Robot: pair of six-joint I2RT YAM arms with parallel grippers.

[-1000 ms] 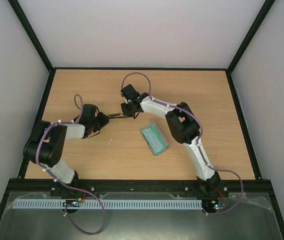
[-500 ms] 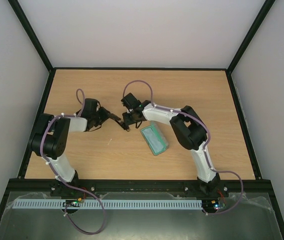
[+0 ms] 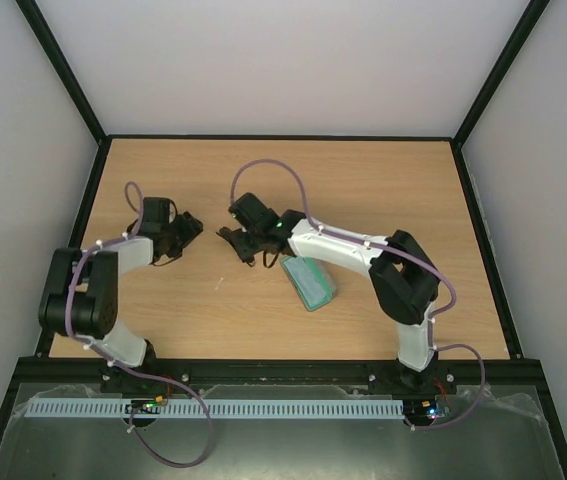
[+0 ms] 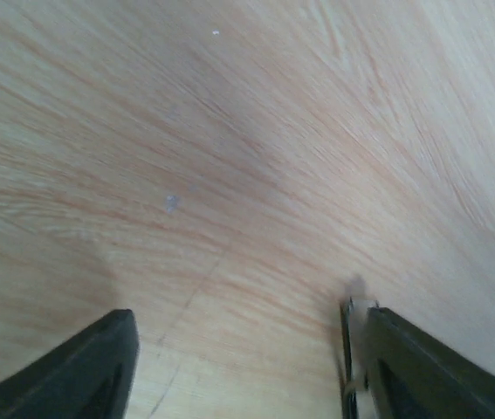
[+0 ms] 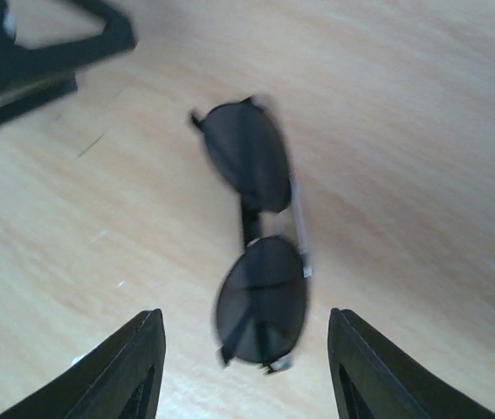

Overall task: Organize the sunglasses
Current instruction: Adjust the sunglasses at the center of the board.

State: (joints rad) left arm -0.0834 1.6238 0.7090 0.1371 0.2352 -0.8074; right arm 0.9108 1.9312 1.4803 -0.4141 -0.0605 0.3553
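The sunglasses (image 5: 260,253) show in the right wrist view, folded, two round dark lenses on a thin frame, lying on the wood and a little blurred. My right gripper (image 5: 243,367) is open, its jaws on either side of the nearer lens and touching nothing. In the top view it (image 3: 235,243) sits at mid table and covers the sunglasses. My left gripper (image 3: 189,230) is open and empty, apart to the left. Its wrist view (image 4: 247,367) shows wood between the jaws and a thin dark-edged thing beside the right jaw.
A grey-green rectangular case (image 3: 308,280) with a light blue cloth on it lies just right of my right gripper. The left gripper's dark fingers (image 5: 46,48) show at the top left of the right wrist view. Black frame rails edge the table.
The left gripper has let go of the sunglasses and drawn back to the left. The right gripper has moved left and down, and now stands open over the sunglasses.
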